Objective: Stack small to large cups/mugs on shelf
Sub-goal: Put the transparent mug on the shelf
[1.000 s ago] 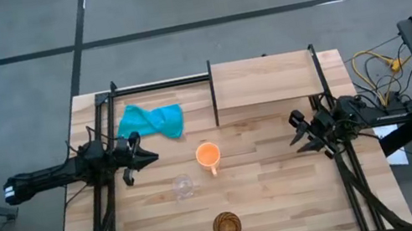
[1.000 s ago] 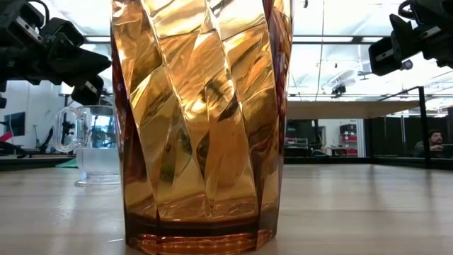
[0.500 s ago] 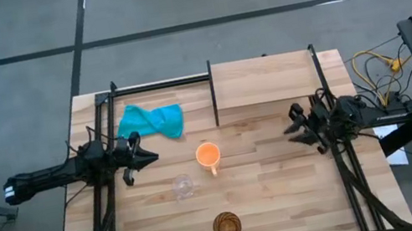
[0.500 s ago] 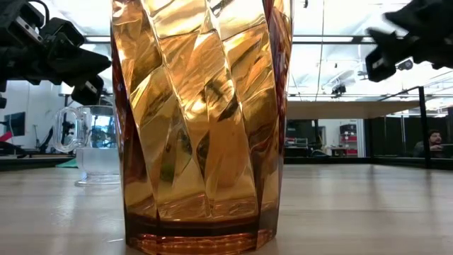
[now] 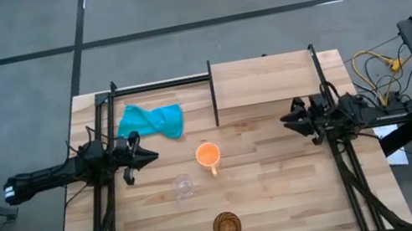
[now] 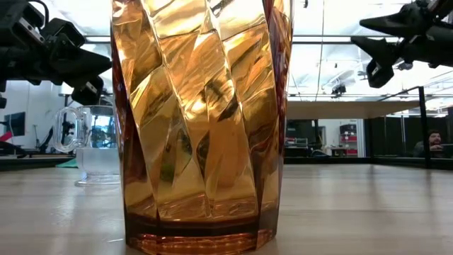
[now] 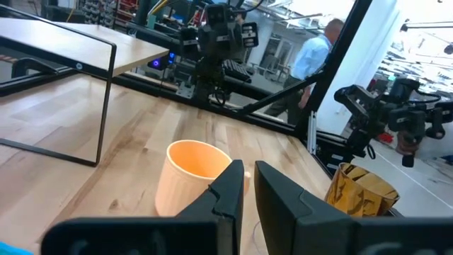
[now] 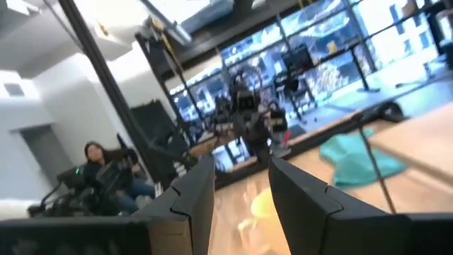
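Right gripper point(image 5: 287, 121) hangs above the table point(image 5: 288, 194) just in front of the shelf point(image 5: 265, 79), fingers spread moderately apart with nothing between them; the right wrist view shows a clear gap. It touches nothing.

Left gripper point(image 5: 148, 156) sits out on the left side of the table, pointing toward the middle. Its fingers point(image 7: 228, 188) are nearly together, only a thin slit showing, and it carries nothing.

The orange mug point(image 5: 208, 155) stands upright mid-table, between the two grippers and apart from both. The glass cup point(image 5: 184, 187) stands near it, toward the front left, though its outline is faint from above. The brown cup point(image 5: 226, 226) stands at the front edge. The teal cloth point(image 5: 151, 120) lies crumpled at the back left, beside the shelf. The shelf top is bare.
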You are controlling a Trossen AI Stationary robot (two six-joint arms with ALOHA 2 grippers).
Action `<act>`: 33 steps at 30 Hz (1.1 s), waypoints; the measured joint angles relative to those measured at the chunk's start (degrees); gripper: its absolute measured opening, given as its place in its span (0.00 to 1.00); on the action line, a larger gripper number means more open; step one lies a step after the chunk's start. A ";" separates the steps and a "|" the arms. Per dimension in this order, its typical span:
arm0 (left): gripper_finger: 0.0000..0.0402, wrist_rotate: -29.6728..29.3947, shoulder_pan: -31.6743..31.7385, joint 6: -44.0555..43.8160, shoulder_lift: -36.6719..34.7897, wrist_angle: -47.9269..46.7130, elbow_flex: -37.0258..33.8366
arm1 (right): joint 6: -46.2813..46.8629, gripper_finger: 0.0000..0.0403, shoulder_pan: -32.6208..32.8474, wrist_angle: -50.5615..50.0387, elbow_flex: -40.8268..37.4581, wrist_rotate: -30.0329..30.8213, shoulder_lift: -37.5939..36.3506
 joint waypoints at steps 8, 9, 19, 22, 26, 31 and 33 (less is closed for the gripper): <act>0.05 -0.21 0.00 -0.03 0.41 -0.03 0.00 | 7.23 0.32 0.00 10.02 0.02 0.83 1.63; 0.05 -0.20 0.00 0.17 0.49 -0.07 0.00 | 7.25 0.32 0.00 9.81 0.22 0.81 1.88; 0.05 -0.35 0.02 -2.88 2.03 0.52 0.26 | 4.74 0.28 0.02 3.53 11.30 0.80 10.98; 0.05 -0.25 0.02 -9.46 1.90 4.95 0.41 | 1.22 0.27 0.02 -2.70 17.09 0.79 14.83; 0.05 0.32 0.02 -11.96 1.96 7.30 0.84 | -1.97 0.26 0.02 -11.90 25.10 0.79 20.30; 0.05 1.58 0.02 -16.58 4.14 3.72 4.57 | -1.22 0.26 0.02 -20.43 33.91 0.79 27.22; 0.05 2.49 0.02 -16.65 5.91 1.19 7.00 | -1.57 0.26 0.02 -22.88 36.80 0.79 29.82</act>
